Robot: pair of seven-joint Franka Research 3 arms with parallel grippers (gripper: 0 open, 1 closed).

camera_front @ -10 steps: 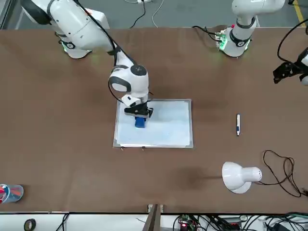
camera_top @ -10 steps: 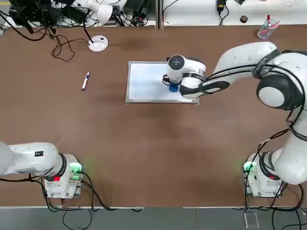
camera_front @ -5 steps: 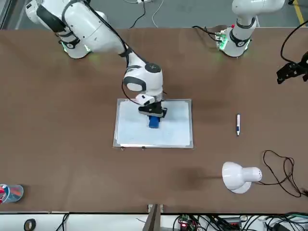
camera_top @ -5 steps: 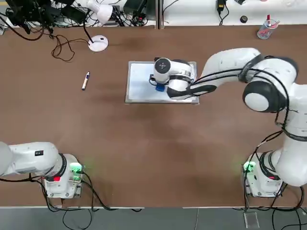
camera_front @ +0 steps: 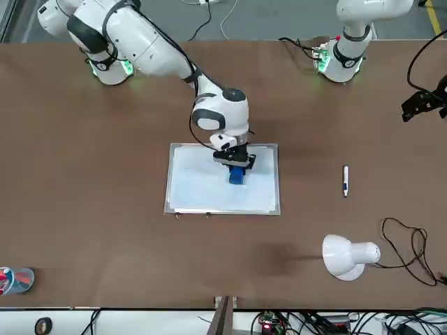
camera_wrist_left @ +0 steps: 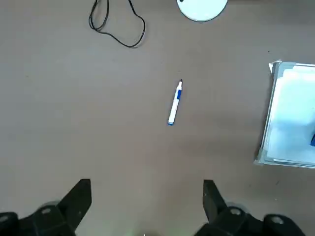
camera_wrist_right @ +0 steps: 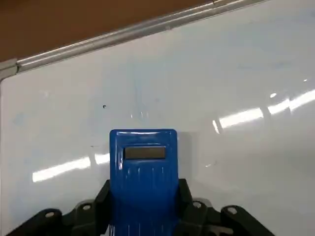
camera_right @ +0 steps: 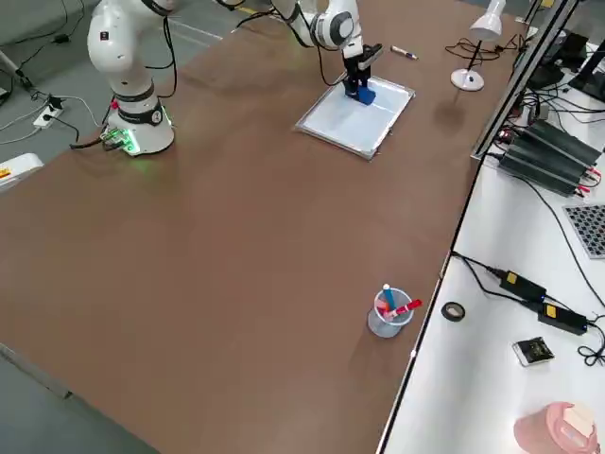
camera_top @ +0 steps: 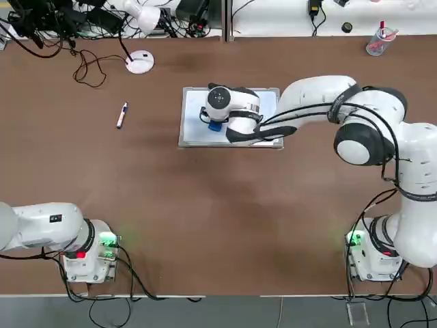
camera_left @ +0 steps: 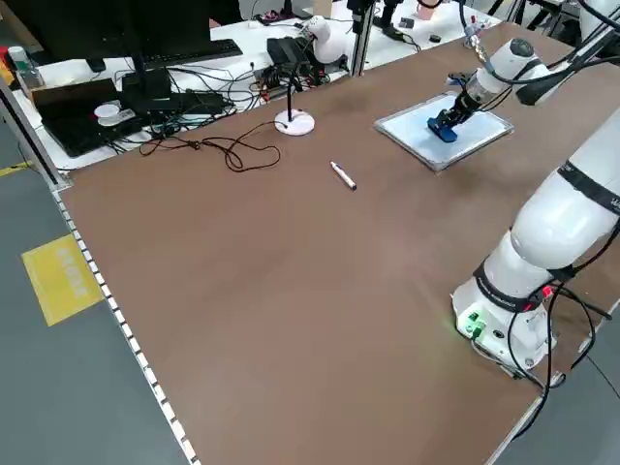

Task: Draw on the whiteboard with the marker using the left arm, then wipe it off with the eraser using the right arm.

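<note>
A clear plastic cup (camera_right: 386,320) stands near the table's far right corner from the robot, holding red-tipped pens and a blue one.

The right gripper (camera_front: 236,169) is clamped on the small bright blue eraser block (camera_front: 237,175), pressing it onto the flat white whiteboard with the thin silver-grey frame (camera_front: 188,192). Since a second ago, gripper and eraser have slid across the board toward the robot's left and now sit near its middle, slightly to the left.

The slim white marker with the dark blue cap (camera_top: 121,115) lies flat on the brown table (camera_top: 205,205), well apart from the board on its left. The left gripper (camera_wrist_left: 146,206) hangs above bare table with fingers spread wide, holding nothing. A white desk lamp (camera_top: 140,41) and a looped black cable (camera_top: 87,68) sit beyond the marker.
</note>
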